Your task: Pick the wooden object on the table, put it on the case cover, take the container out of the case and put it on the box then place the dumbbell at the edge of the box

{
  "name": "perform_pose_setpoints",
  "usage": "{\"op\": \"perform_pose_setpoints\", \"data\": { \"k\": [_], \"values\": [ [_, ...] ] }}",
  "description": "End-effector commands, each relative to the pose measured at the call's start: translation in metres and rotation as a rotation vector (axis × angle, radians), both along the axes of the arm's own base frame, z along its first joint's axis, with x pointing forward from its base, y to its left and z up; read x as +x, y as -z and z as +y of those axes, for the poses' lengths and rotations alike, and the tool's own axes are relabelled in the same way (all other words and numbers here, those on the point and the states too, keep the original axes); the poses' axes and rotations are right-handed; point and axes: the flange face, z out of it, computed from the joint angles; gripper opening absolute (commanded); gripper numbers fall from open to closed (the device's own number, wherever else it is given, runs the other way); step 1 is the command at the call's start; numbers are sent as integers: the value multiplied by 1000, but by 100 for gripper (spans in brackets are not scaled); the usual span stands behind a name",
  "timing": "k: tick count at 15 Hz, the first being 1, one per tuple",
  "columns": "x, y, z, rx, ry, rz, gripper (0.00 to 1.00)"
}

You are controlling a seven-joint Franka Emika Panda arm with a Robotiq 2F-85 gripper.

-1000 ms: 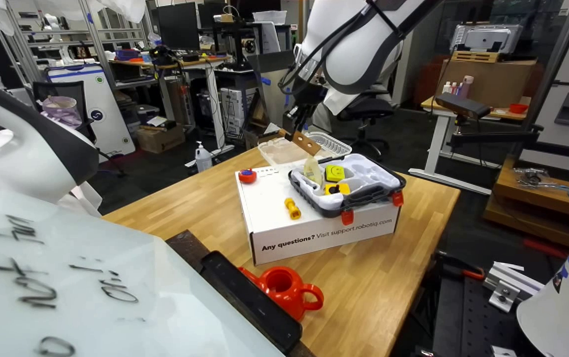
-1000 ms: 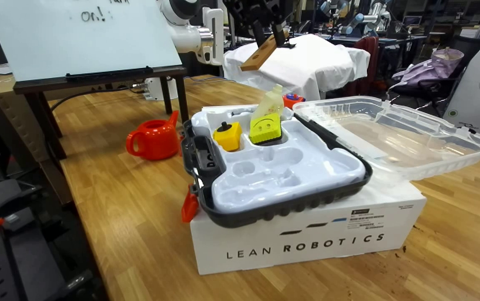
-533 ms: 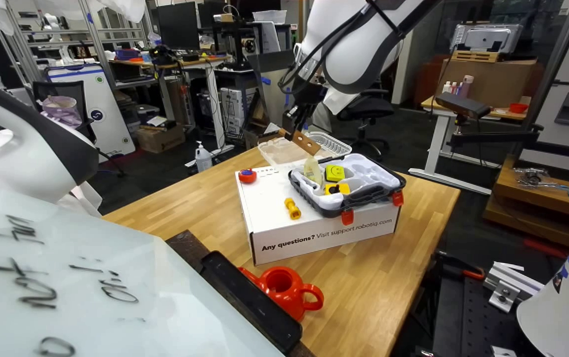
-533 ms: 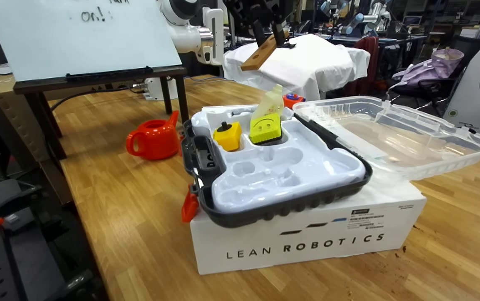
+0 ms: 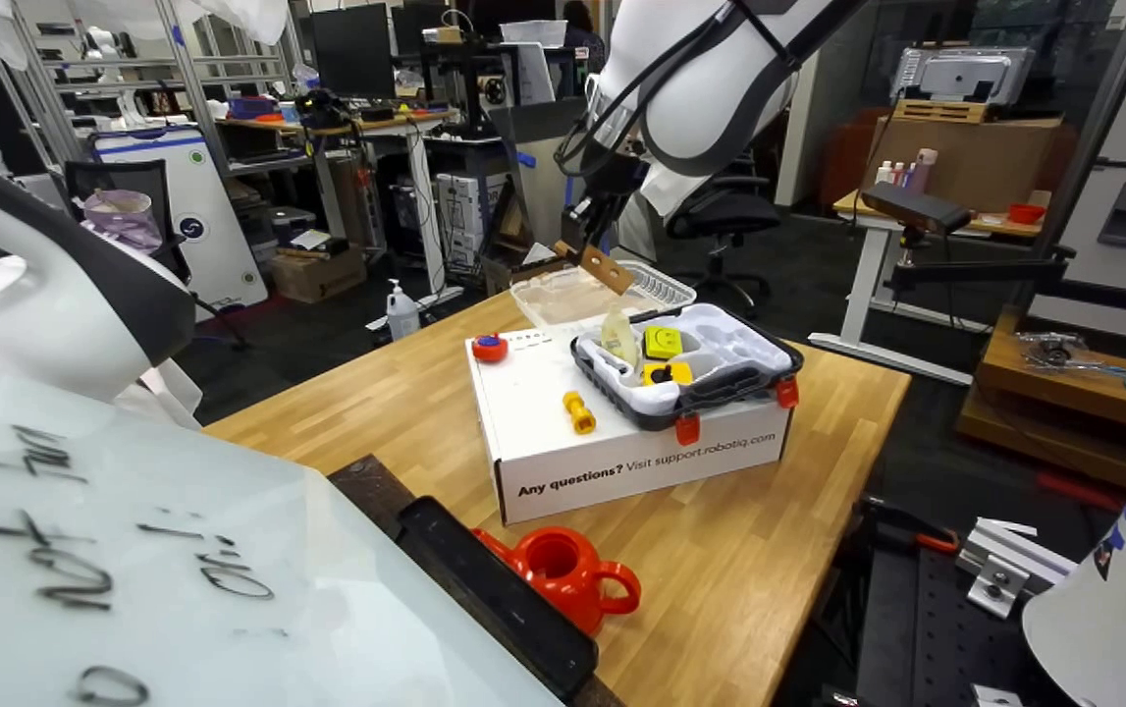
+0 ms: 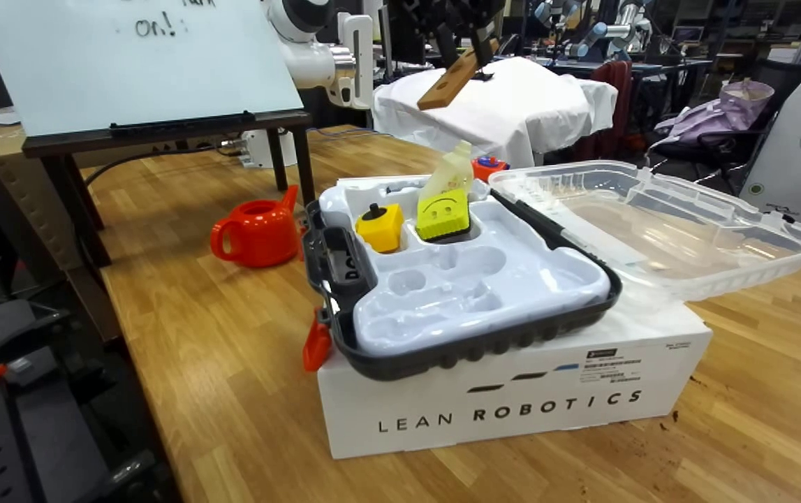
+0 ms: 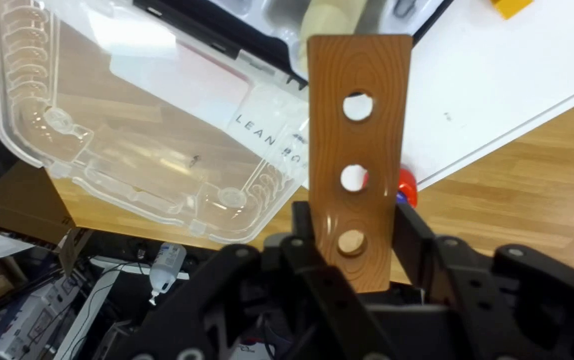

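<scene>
My gripper is shut on the wooden object, a flat brown block with three holes. It holds the block tilted in the air, as both exterior views show. The clear case cover lies open, below the gripper and to one side in the wrist view. The dark-rimmed case sits on the white box. In it are the small yellow container with a black knob, a yellow smiley block and a pale bottle. The yellow dumbbell lies on the box top.
A red and blue object sits at a box corner. A red teapot stands on the wooden table near the whiteboard. The yellow smiley block and pale bottle rise above the case's tray.
My gripper, with the wooden object in it, has risen slightly and shifted a little towards the case cover's side. The case, box and dumbbell have not moved.
</scene>
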Motion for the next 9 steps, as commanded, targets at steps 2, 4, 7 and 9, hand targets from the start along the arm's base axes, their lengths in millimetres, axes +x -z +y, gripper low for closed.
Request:
{"op": "perform_pose_setpoints", "data": {
  "k": [2,4,7,9],
  "values": [
    [24,-21,-47,-83,48,-39,18],
    [38,-26,-70,-110,64,-49,18],
    [64,-20,-92,-100,105,-55,18],
    [57,-19,-90,-102,96,-61,43]
  ]
}}
